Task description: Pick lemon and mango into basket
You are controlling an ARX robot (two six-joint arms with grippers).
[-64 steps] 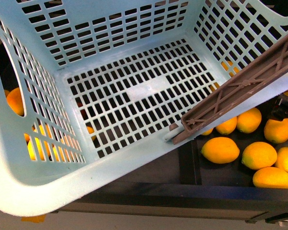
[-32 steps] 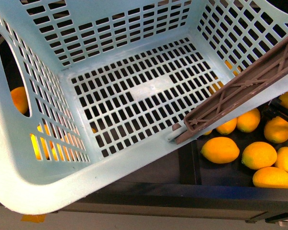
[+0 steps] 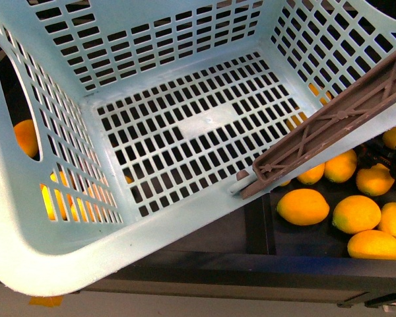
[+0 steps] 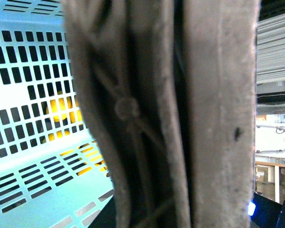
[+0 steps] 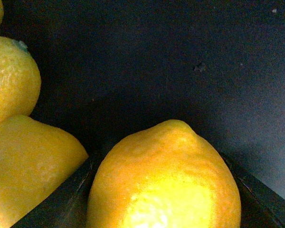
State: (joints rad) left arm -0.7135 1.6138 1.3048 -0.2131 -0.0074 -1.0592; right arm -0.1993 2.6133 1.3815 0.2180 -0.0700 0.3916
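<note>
- Right jaws flank one pebbly yellow-orange lemon [image 5: 166, 180] on the bench [image 5: 156, 61]; grip unclear; left jaws unseen.
- One tilted aqua basket [image 3: 185, 228]; at least eight lemons [image 3: 303, 206] lie beside it.

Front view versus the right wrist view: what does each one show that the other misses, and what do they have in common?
Only the front view shows the aqua basket, its slotted floor bare of fruit, its brown handle, and a cluster of yellow fruits beside it. Only the right wrist view shows one lemon up close, with its pointed end and dimpled skin, sitting between the dark fingers of the right gripper. Both show yellow fruit lying on a dark surface.
</note>
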